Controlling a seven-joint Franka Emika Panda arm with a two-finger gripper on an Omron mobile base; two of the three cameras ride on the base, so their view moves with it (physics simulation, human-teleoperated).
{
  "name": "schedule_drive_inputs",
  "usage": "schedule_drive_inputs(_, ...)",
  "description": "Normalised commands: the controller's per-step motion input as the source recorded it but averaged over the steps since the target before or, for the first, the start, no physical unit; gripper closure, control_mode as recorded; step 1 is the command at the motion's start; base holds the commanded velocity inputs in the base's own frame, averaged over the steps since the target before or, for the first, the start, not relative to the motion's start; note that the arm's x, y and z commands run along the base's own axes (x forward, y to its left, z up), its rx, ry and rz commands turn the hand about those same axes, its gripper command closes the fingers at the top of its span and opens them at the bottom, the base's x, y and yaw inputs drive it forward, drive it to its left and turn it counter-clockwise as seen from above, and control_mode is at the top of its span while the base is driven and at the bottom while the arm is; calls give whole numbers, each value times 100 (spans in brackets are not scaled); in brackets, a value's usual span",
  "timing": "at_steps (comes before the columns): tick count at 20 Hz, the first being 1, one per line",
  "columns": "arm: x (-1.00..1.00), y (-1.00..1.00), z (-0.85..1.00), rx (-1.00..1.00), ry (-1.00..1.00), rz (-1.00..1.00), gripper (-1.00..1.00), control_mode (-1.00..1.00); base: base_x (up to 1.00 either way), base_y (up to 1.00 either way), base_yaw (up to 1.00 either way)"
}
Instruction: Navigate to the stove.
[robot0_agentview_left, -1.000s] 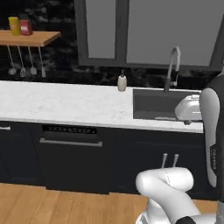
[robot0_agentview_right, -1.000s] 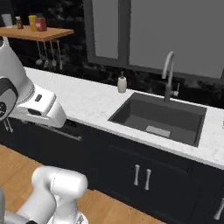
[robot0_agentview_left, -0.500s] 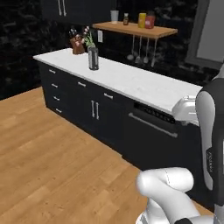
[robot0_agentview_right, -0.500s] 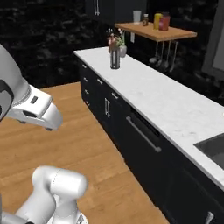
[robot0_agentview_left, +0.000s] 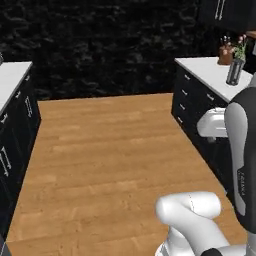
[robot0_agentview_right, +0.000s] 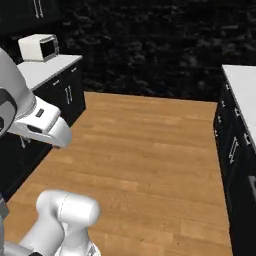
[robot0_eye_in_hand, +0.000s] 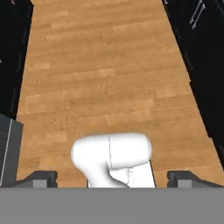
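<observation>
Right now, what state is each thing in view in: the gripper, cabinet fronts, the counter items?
gripper: fingers wide apart, nothing between them, pointed down at the wood floor
cabinet doors and drawers: all closed
dark vase: upright on the white counter, holding flowers
toaster oven: upright on the other counter, door closed
</observation>
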Motion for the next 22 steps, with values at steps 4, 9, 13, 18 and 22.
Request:
schedule_drive_inputs(4,0,0,0,0,0,0,-100,100,-28,0,100)
schedule_drive_inputs(9,0,0,0,0,0,0,-100,100,-29,0,100)
schedule_drive_inputs(13,0,0,0,0,0,0,-100,100,-27,0,100)
schedule_drive_inputs(18,0,0,0,0,0,0,-100,100,-3,-4,98)
schedule_drive_inputs(22,0,0,0,0,0,0,-100,100,3,-44,82)
